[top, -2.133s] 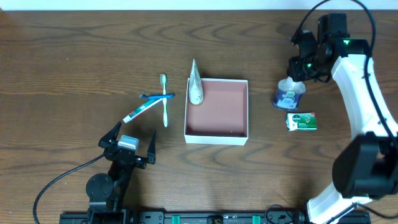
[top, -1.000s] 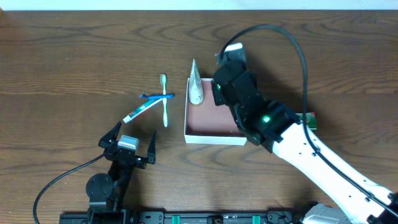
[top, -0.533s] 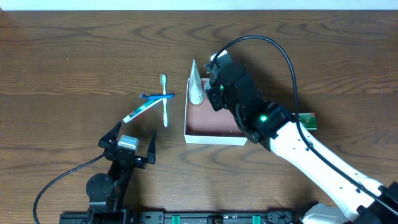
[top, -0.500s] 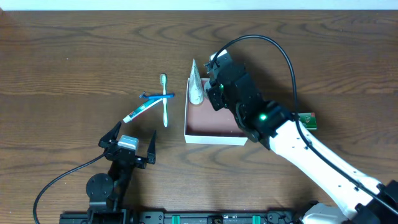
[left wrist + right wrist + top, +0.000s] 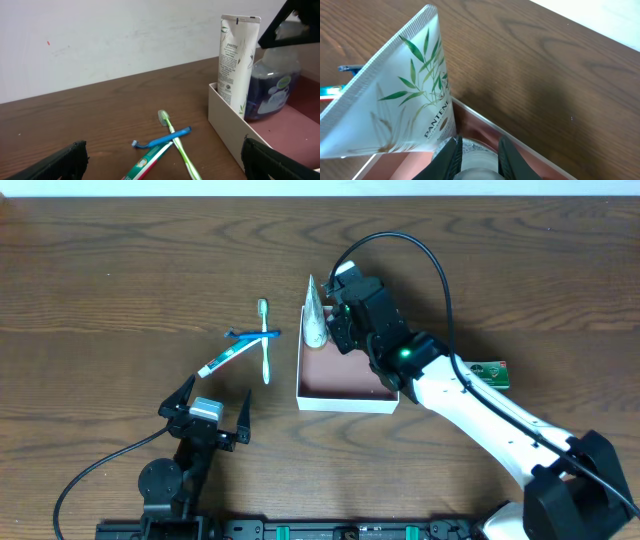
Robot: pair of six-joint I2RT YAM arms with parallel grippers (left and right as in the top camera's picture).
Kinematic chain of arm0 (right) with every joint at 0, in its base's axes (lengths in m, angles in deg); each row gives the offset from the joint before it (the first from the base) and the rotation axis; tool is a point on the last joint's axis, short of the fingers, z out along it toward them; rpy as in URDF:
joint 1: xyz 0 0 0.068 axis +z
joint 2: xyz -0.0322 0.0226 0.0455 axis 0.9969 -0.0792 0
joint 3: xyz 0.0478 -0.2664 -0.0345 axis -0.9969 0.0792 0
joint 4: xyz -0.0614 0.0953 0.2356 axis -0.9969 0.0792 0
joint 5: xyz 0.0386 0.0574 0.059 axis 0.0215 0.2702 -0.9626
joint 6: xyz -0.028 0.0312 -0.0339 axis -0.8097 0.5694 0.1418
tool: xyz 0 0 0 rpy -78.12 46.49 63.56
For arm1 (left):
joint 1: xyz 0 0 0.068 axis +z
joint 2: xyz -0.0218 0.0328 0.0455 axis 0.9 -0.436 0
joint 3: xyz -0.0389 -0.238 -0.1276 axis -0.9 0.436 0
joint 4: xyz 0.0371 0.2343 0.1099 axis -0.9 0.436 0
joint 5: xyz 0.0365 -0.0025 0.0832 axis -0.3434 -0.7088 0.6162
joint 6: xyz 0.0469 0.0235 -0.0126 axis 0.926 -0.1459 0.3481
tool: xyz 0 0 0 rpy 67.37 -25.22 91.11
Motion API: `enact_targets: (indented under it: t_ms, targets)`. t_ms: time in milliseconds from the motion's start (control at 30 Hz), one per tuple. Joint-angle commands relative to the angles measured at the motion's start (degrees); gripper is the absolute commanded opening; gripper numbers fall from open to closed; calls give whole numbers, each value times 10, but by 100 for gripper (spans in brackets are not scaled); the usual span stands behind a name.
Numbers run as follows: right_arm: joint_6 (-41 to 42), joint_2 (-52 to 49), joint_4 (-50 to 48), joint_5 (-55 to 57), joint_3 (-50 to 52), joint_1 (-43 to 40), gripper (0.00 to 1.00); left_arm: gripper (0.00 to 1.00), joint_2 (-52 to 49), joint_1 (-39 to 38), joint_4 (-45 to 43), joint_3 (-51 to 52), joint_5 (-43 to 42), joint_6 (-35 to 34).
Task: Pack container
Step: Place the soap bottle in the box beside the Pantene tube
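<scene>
The container (image 5: 348,403) is a shallow white-walled box with a reddish-brown floor at mid table. It also shows in the left wrist view (image 5: 227,125) and the right wrist view (image 5: 525,146). A white Pantene tube (image 5: 314,315) leans on its far left corner. My right gripper (image 5: 345,320) is shut on the clear cap (image 5: 477,161) of a blue bottle (image 5: 272,92), which is inside the container's far left corner beside the tube (image 5: 395,95). My left gripper (image 5: 205,408) is open and empty, near the front edge, apart from everything.
A green toothbrush (image 5: 265,345), a blue razor (image 5: 252,334) and a toothpaste tube (image 5: 225,358) lie crossed left of the container. A small green packet (image 5: 490,373) lies to its right, partly under my right arm.
My right arm has carried the blue bottle from the table's right side over into the container, ending beside the Pantene tube. The left arm has not moved.
</scene>
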Motion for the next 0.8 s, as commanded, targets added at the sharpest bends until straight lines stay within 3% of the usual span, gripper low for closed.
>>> enact_targets:
  t_ms: [0,367,400,500,533,767]
  targets:
    - [-7,-15,-23,-4,-8,-3,15,98,4,2,20,10,-2,-1]
    - [-13,-44,-55,-3,-8,-8,17,98,4,2,20,10,-2,-1]
    - [-13,-45,-57,-3,-8,-10,21,98,4,2,20,10,-2,-1]
    - [-13,-46,-59,-3,-8,-19,49,98,4,2,20,10,-2,-1]
    - [-13,-46,-59,-3,-8,-22,54,98,4,2,20,10,-2,-1]
    - [-20,-45,-78,-8,-9,-34,59,98,4,2,20,10,-2,-1]
